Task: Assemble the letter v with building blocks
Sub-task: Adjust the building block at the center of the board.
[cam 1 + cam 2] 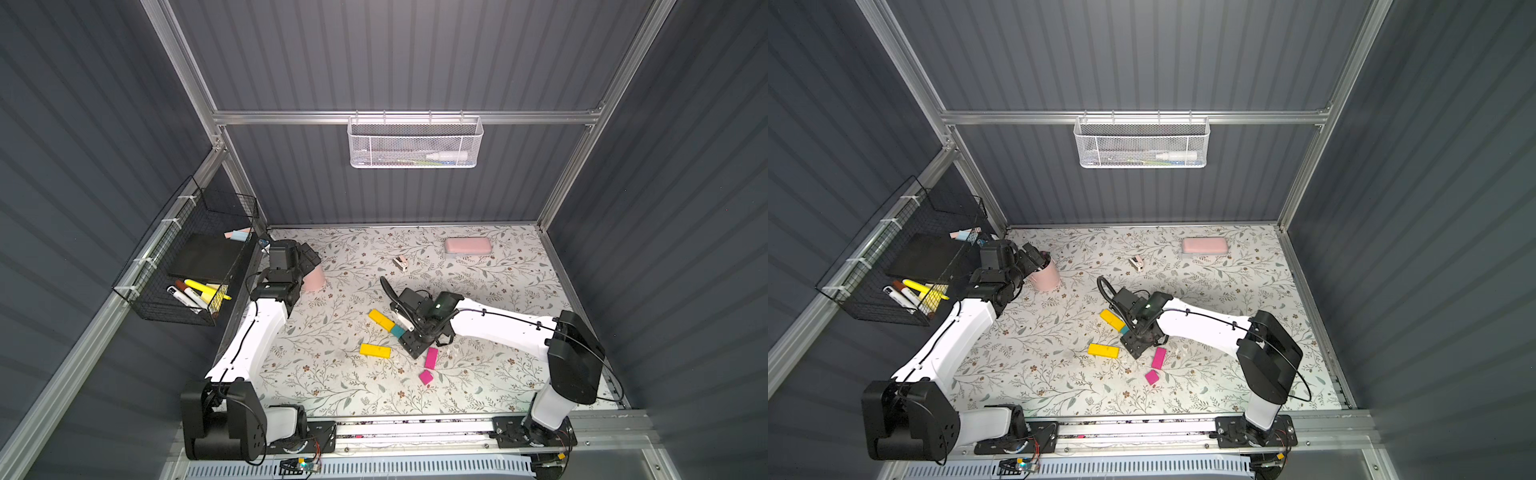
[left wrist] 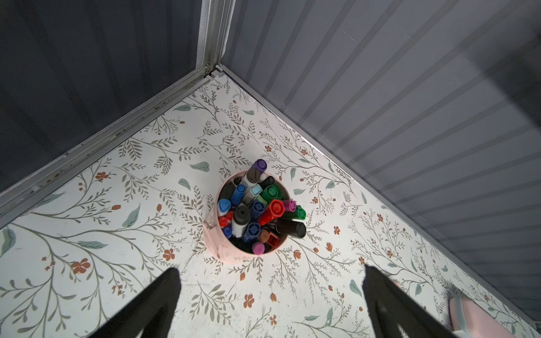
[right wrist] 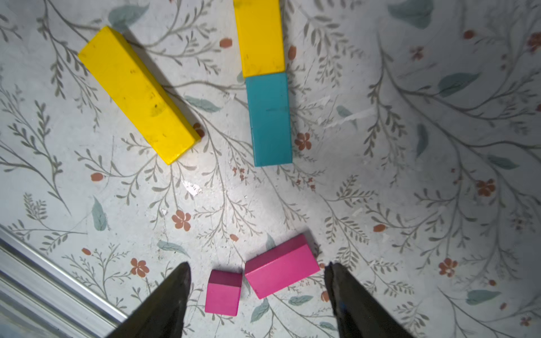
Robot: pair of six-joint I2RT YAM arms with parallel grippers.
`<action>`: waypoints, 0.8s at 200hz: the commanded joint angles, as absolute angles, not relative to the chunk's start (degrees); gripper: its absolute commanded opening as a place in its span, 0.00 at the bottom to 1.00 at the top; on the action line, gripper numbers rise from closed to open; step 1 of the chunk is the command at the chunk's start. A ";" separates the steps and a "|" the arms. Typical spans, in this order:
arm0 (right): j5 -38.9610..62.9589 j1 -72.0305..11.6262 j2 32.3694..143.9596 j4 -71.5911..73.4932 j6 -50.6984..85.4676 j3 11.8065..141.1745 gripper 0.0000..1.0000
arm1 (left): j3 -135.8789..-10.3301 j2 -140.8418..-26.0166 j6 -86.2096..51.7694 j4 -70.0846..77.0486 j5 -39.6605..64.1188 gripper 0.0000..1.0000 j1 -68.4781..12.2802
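Five building blocks lie on the floral table. A yellow brick (image 1: 381, 320) (image 3: 260, 38) butts end to end with a teal brick (image 1: 397, 331) (image 3: 269, 120), forming one slanted arm. Another yellow brick (image 1: 374, 350) (image 3: 137, 93) lies apart, nearer the front. My right gripper (image 1: 415, 345) (image 3: 257, 264) hovers open just above the long magenta brick (image 1: 431, 358) (image 3: 281, 269) and the short magenta brick (image 1: 426, 377) (image 3: 223, 292), gripping neither. Both lie loose, close together. My left gripper (image 1: 309, 259) (image 2: 270, 270) is open and empty at the back left, far from the blocks. No finished letter v shows.
A pink cup (image 2: 234, 254) (image 1: 313, 282) full of markers stands just beyond the left gripper. A pale pink case (image 1: 467, 247) and a small white object (image 1: 401, 264) lie towards the back. A black wire basket (image 1: 187, 266) hangs on the left wall, a white mesh basket (image 1: 415, 143) on the rear wall.
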State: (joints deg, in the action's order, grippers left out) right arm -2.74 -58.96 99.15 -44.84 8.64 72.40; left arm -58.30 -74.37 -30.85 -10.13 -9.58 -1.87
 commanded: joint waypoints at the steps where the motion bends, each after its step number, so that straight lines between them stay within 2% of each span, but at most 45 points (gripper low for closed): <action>1: 0.01 -60.29 100.00 -44.61 12.10 71.22 0.79 | -57.87 -74.19 -30.23 -10.20 -9.67 0.99 -1.58; 104: 1.93 -60.89 105.91 -41.96 13.09 70.28 0.82 | -57.67 -73.92 -30.23 -10.11 -9.76 0.99 -1.58; 160: -0.35 -60.82 106.59 -43.06 13.01 68.25 0.82 | -57.70 -73.84 -30.28 -10.09 -9.67 0.99 -1.58</action>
